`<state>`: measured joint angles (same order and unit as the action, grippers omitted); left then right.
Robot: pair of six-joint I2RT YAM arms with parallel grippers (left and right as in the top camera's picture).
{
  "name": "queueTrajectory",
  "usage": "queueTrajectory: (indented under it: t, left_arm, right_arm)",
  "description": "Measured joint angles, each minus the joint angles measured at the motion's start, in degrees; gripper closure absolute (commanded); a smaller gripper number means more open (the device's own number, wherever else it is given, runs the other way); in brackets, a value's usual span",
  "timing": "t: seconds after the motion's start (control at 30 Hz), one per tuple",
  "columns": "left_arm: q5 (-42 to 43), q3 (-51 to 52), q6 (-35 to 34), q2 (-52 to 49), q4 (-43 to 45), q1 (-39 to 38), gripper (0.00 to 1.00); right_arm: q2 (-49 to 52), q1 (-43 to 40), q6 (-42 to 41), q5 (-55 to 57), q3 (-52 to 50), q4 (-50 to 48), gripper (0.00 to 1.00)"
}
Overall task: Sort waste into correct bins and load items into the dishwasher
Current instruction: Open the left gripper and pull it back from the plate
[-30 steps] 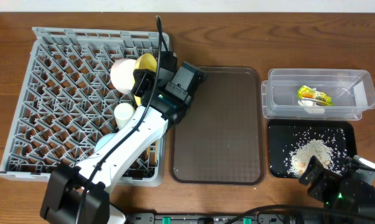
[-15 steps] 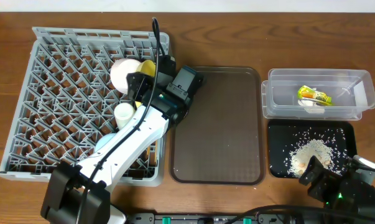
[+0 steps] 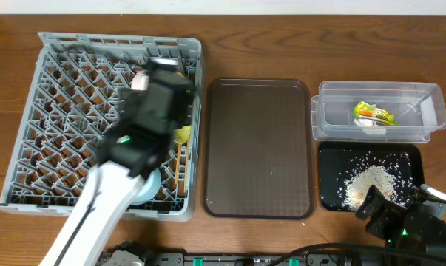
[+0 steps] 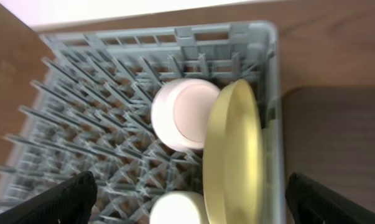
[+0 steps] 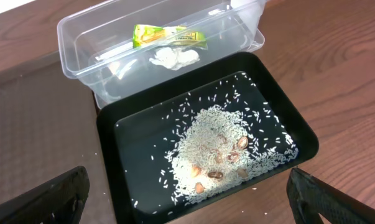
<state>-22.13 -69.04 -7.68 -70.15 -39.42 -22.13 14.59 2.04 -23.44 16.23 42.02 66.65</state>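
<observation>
The left claw (image 4: 190,186) hangs released over the far right corner of the dish rack (image 4: 262,37), its fingers (image 4: 63,196) spread wide and touching nothing. Directly below, between them, the yellow plate (image 4: 234,155) stands on edge in the dividers. The white bowl (image 4: 184,112) leans against the plate's left face, and the cup (image 4: 175,208) sits just nearer. Thin wooden sticks by the rack's right wall look like the chopsticks (image 3: 177,164), though blur makes that uncertain.

This looks like the end of loading. The next move calls for a straight lift that does not nudge the plate.

Right of the rack, the brown serving tray (image 3: 258,148) shows nothing left to sort. Farther right, the clear tub (image 3: 430,103) holds the snack wrapper (image 3: 373,113) and white scraps (image 5: 173,57). The black tray (image 3: 326,155) in front of it holds the rice (image 3: 370,181). The right claw (image 5: 187,196) waits released at the tray's near edge.
</observation>
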Motion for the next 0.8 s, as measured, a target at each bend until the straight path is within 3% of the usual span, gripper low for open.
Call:
queueTrajectory:
  t: [0.13, 0.3, 0.8]
  left_arm:
    - [13.4, -0.1, -4.7, 7.5, -1.6, 11.7, 0.02]
    - [22.7, -0.1, -7.5, 12.1, -3.7, 21.8, 0.02]
    - [26.9, -0.1, -8.8, 9.0, -9.7, 24.0, 0.01]
  right_arm:
    - [0.0, 0.0, 0.0, 0.0, 0.0, 0.0, 0.01]
    - [0.0, 0.0, 0.0, 0.0, 0.0, 0.0, 0.01]
    - [0.0, 0.0, 0.0, 0.0, 0.0, 0.0, 0.01]
